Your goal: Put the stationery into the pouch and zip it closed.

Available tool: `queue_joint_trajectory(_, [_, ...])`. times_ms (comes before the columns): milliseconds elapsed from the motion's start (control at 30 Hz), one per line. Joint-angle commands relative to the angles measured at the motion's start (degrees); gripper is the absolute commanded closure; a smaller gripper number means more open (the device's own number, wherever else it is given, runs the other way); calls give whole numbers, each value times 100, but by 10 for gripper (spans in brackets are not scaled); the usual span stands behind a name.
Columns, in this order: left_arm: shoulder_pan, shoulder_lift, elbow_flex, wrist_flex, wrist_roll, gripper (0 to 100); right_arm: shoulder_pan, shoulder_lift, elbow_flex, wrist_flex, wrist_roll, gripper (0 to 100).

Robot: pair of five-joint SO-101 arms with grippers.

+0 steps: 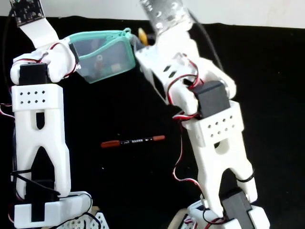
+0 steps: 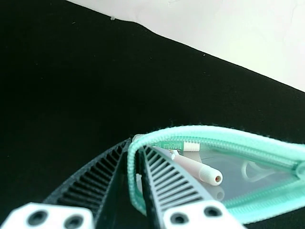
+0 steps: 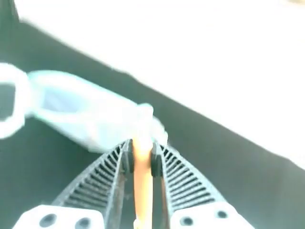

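The black counter (image 1: pixel 271 71) carries it all. In the upper left-centre of the high view is the teal zip pouch (image 1: pixel 102 55), its mouth open. The left tool (image 2: pixel 135 151) is clamped tight on the pouch's rim. The right tool (image 3: pixel 141 149) pinches an orange stick (image 3: pixel 142 186) just beside the pouch's other end. Mid-frame, a red-capped pen (image 1: pixel 133 141) lies flat, well apart. Inside the pouch lies a white marker (image 2: pixel 198 169).

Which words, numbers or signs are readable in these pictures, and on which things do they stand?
Pen on the table: pale print along its barrel, too small to read.
Green label on a thing inside the pouch: print too small to read.
No other text is visible.
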Motion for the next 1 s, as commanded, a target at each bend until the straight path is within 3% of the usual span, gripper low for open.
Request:
queue_joint_trajectory(0, [75,-4,-136,44,26,993,-136,312,-857,-356,-202,991])
queue_joint_trajectory(700, [48,-4,-127,35,26,993,-857,3433,-6026,-840,-536,991])
queue_joint_trajectory(967, [48,-4,-127,35,44,993,-1024,4523,-7108,-822,-914,991])
